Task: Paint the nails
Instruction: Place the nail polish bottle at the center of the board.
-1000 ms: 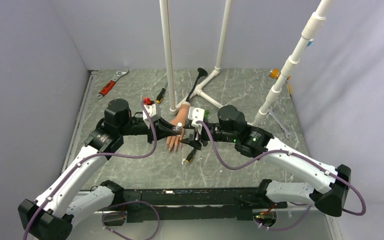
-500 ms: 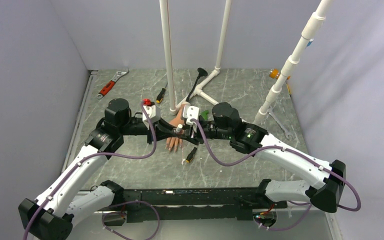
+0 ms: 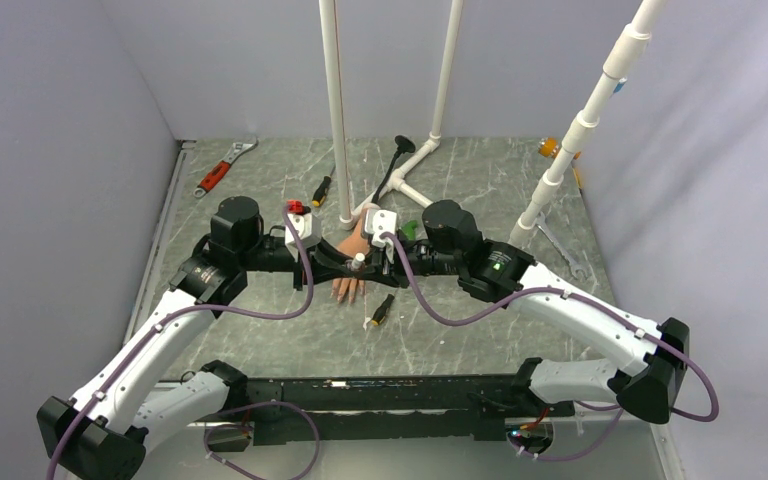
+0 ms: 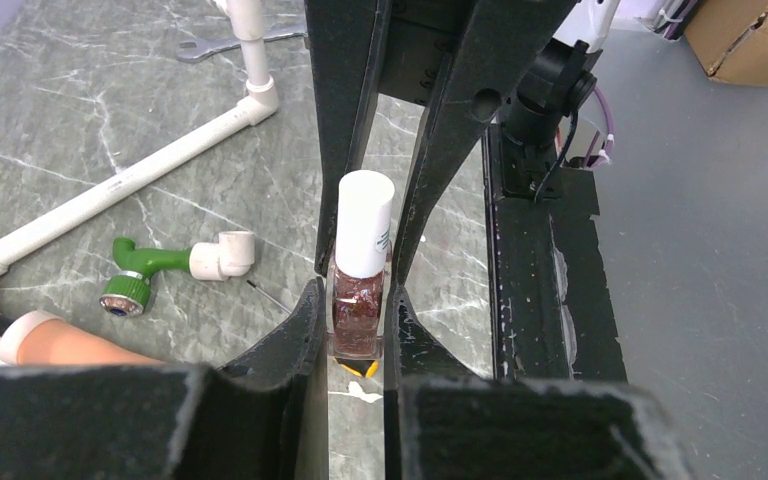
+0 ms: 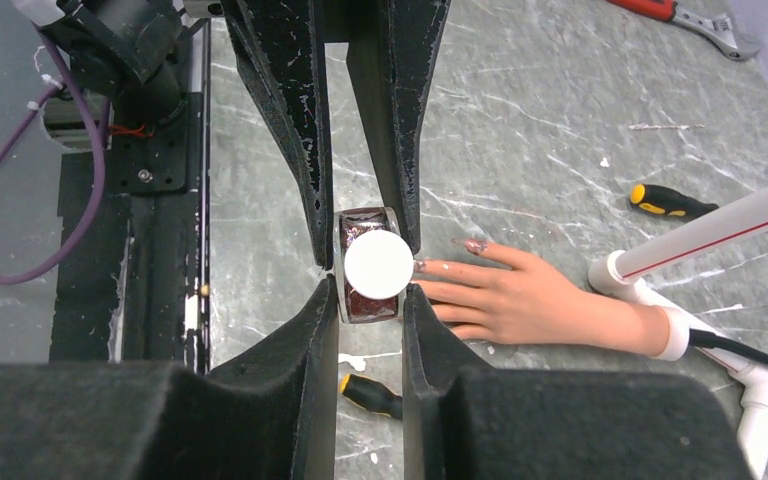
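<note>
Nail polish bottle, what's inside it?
The nail polish bottle shows reddish-brown glittery polish through its glass. Its white cap is on, so any brush inside is hidden.

A grey-green marbled table (image 3: 260, 335) stands in a booth of plain, pale lavender walls: a back wall (image 3: 240, 70), a left wall (image 3: 50, 200) and a right wall (image 3: 720, 200). Three white pipes (image 3: 336, 110) rise from the table, two upright and one slanted at the right. The light is soft and even. Past the table's edge are a grey floor (image 4: 700, 250) and a cardboard box (image 4: 750, 40).
</note>
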{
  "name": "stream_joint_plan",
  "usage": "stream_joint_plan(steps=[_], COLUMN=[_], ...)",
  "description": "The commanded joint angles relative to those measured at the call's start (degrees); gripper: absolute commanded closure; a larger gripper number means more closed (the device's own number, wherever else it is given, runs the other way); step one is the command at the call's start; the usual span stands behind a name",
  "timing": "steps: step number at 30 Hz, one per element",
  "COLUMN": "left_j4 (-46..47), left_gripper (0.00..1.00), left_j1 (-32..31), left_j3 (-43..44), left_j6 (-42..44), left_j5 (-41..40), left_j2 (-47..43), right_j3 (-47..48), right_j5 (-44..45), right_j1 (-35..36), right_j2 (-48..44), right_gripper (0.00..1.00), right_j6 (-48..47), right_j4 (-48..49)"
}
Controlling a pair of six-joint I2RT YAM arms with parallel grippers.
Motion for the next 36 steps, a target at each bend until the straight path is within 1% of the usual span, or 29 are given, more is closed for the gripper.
stream_joint_plan(steps=[1,6,8,11,16,19,21,23,26,30,31,33,36], left_j4=[2.0,2.0,1.8,2.4,2.8,2.9,3.3,3.7,4.4,5.8,6.1,6.5,6.8], left_gripper=[0.95,0.78,0.67,0.55,0.42,0.32,0.29,0.23,0.14,0.09,0.06,0.05,0.05], left_j1=[-0.3,-0.3,-0.4,-0.3,-0.3,-0.3,-0.2,0.1,0.6,1.3,1.5,1.8,1.9], left_j3=[2.6,2.3,2.3,1.8,1.5,1.4,1.2,1.1,0.7,-0.4,-0.6,-0.9,-1.1], left_j6=[-1.1,-1.3,-1.1,-1.4,-1.8,-1.9,-2.5,-3.0,-3.7,-4.2,-4.4,-4.7,-4.4], left_j5=[-0.1,-2.2,-3.8,-5.7,-7.4,-8.1,-9.3,-10.4,-12.5,-15.8,-16.4,-17.8,-21.2], left_j2=[-0.2,-0.5,-0.6,-1.3,-1.8,-1.9,-2.0,-2.2,-3.1,-5.1,-5.4,-6.0,-6.3], right_j3=[1.5,0.7,0.4,0.2,-0.3,-0.4,-0.8,-1.0,-1.6,-2.7,-2.9,-3.7,-5.0], right_j5=[-2.2,-2.7,-2.4,-1.8,-1.4,-0.8,-0.2,0.9,4.7,12.0,14.1,18.7,26.9], right_j1=[0.3,0.3,0.3,0.2,0.3,0.3,0.3,0.3,0.3,0.3,0.3,0.3,0.4], right_j2=[0.4,0.0,-0.3,-0.7,-1.3,-1.2,-1.6,-1.9,-2.7,-3.9,-4.0,-4.4,-4.5], right_gripper=[1.0,1.0,1.0,1.0,1.0,1.0,1.0,1.0,1.0,1.0,1.0,1.0,1.0], right_j6=[-0.7,-0.4,-0.2,0.3,0.6,0.8,1.3,2.0,3.6,6.2,7.1,10.0,14.6], right_j4=[3.9,4.4,4.6,4.8,5.3,5.1,5.5,5.8,6.3,6.1,6.0,6.1,5.7])
